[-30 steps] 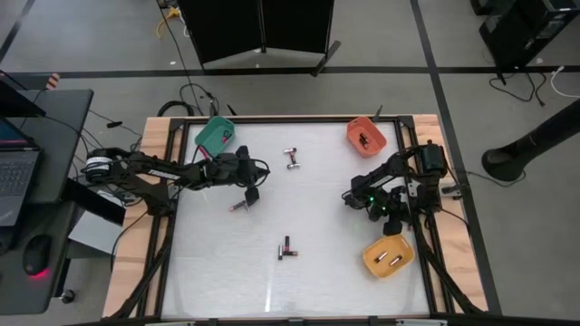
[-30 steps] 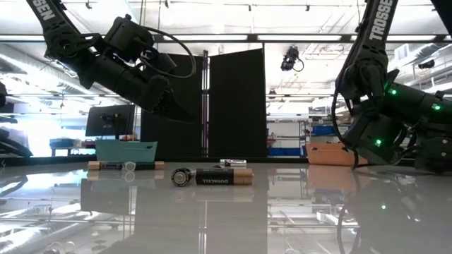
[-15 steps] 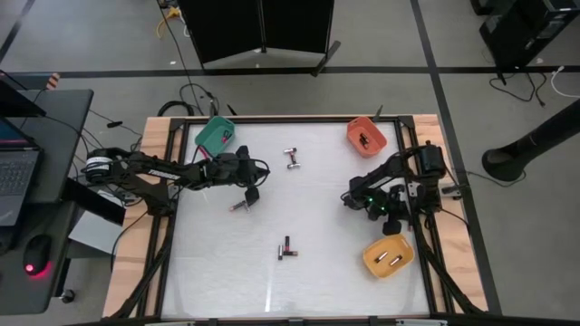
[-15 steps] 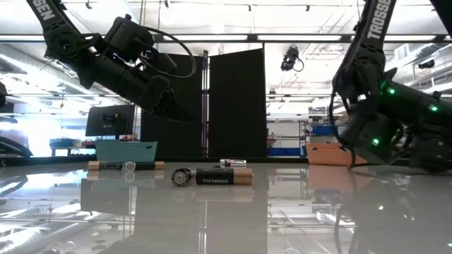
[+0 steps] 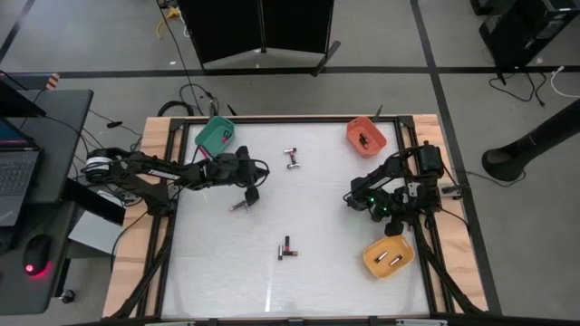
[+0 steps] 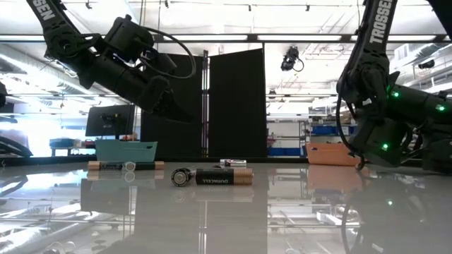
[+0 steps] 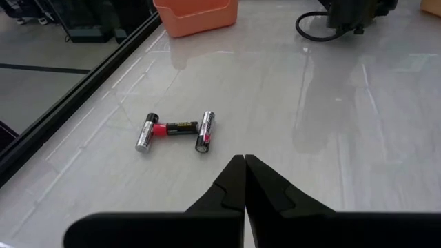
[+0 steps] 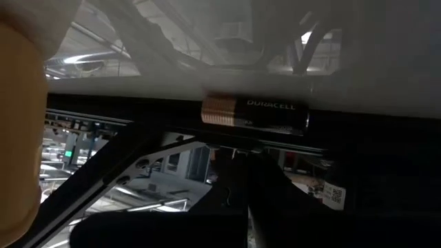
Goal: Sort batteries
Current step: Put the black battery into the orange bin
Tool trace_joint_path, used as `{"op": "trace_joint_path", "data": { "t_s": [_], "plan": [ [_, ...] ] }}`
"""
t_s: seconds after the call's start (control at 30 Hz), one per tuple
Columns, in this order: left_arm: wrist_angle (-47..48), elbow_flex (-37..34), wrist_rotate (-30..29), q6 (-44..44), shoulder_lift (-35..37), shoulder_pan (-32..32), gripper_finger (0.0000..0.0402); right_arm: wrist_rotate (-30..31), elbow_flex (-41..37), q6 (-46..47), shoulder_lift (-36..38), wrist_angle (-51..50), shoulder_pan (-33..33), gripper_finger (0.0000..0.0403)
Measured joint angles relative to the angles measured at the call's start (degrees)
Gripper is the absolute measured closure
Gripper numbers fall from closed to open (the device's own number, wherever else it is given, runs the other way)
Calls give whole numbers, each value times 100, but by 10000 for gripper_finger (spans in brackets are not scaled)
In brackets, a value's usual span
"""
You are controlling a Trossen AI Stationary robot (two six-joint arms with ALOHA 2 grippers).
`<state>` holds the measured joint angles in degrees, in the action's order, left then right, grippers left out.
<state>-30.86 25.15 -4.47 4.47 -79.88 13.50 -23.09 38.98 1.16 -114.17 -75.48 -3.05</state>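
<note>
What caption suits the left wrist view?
Shut left claw points toward three small batteries lying together on the white table.

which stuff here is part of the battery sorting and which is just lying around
Part of the job:
- batteries loose on the table: three at the far side, two by the left tool, three nearer the front
- green bin, red-orange bin, yellow bin holding two batteries

Just lying about:
- laptop and mouse on the side desk
- black screen behind the table

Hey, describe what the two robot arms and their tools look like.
Both arms are black and jointed, with white TROSSEN lettering. The left arm carries a looping black cable; its tool has two pointed black fingers. The right arm shows green indicator lights.
</note>
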Motion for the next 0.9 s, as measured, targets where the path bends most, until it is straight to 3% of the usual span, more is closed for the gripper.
{"op": "trace_joint_path", "data": {
  "t_s": [0.57,0.9],
  "plan": [
    [252,-2,-166,48,0,2,391,-115,0,82,10,53,2,395],
    [252,-2,-164,46,0,2,391,530,0,689,698,883,28,396]
  ]
}}
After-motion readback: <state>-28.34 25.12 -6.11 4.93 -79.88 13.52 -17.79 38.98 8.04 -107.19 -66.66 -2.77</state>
